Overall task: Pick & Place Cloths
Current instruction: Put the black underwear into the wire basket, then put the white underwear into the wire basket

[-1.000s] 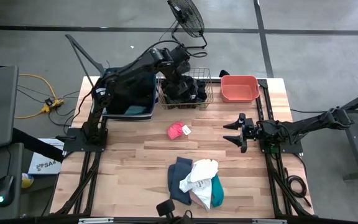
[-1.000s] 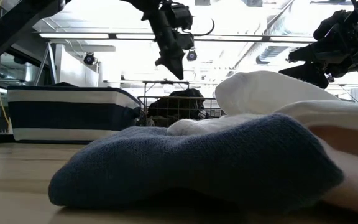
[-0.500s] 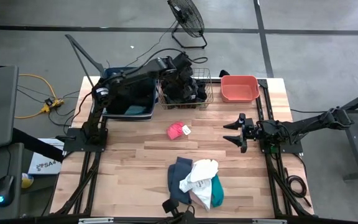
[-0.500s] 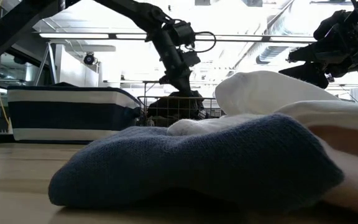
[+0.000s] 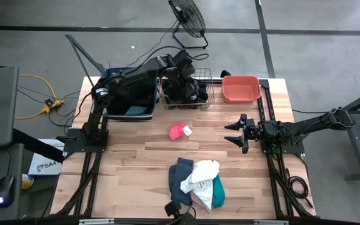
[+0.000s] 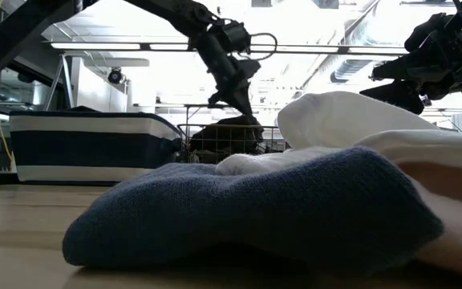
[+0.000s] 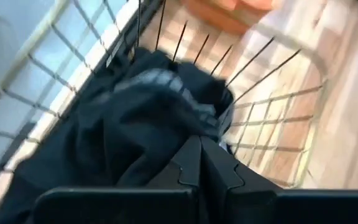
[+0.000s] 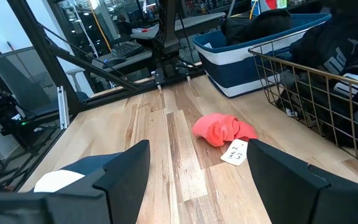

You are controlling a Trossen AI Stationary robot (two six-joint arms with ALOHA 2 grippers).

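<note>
Black cloths (image 5: 183,92) fill the wire basket (image 5: 209,100) at the counter's (image 5: 136,156) twelve o'clock, the left tool (image 7: 202,163) closed above them, while the right tool (image 5: 237,133) waits open at three o'clock.

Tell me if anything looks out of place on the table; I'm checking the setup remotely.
Nothing looks damaged or spilled. The bright pink cloth lies alone mid-table, and a loose pile of cloths sits near the front edge. The left gripper is above the wire basket, shut and empty over black cloth. The right gripper waits open.
</note>
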